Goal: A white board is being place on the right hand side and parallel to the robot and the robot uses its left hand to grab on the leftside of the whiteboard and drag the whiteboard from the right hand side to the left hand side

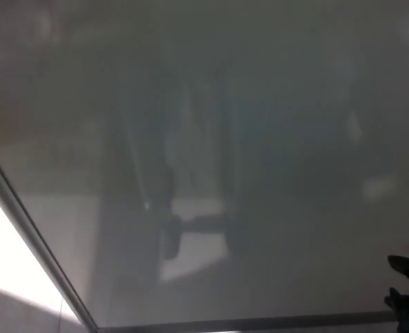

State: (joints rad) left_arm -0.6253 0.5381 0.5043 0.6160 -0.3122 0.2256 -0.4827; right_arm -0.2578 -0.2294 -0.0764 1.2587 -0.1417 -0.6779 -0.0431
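The whiteboard [246, 152] filled almost the whole head view, its dull grey surface carrying faint, blurred reflections. Its metal frame [24, 222] ran as a slanted strip from the left edge of the picture down to the lower left, where it met the bottom rail lying nearly level along the foot of the view. Beyond that corner a small wedge of brightly lit floor [3, 257] showed, washed out by glare, with a darker patch beneath it.

The left hand did not show anywhere in the view, so nothing of its pose or grip could be told.

Of the right hand [407, 288] only a sliver appeared at the lower right edge: two dark fingertips [401, 263] pointing toward picture left, one above the other with a gap between them, in front of the board's lower part. Whether they touched the board, and whether that hand was spread or closed, could not be told.
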